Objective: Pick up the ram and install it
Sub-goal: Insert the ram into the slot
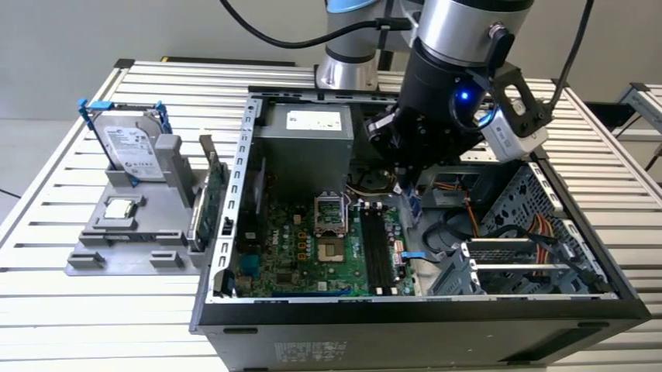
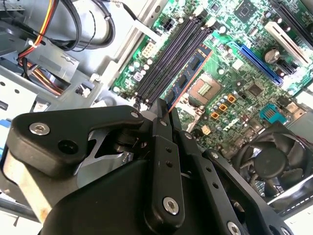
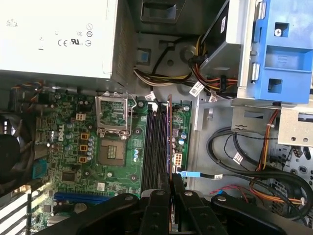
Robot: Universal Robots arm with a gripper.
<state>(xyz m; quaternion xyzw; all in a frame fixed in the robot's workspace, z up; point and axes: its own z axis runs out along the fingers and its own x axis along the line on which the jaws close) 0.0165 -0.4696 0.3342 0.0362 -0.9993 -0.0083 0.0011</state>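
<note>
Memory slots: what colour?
The memory slots are black, clearest in the second wrist view, by the ram the tool holds.

Matt black claw (image 2: 165,108); slatted bare-metal table (image 1: 46,194).

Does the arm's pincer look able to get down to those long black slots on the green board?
Probably yes. The pincer, shut on the ram, hangs right above the memory slots. The case lies open and the cables sit off to the side, with none crossing the slots.

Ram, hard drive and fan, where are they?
ram (image 2: 190,69), second wrist view, middle of its flat side
hard drive (image 1: 135,147), exterior view, its label face
fan (image 2: 269,159), second wrist view, its hub
</note>
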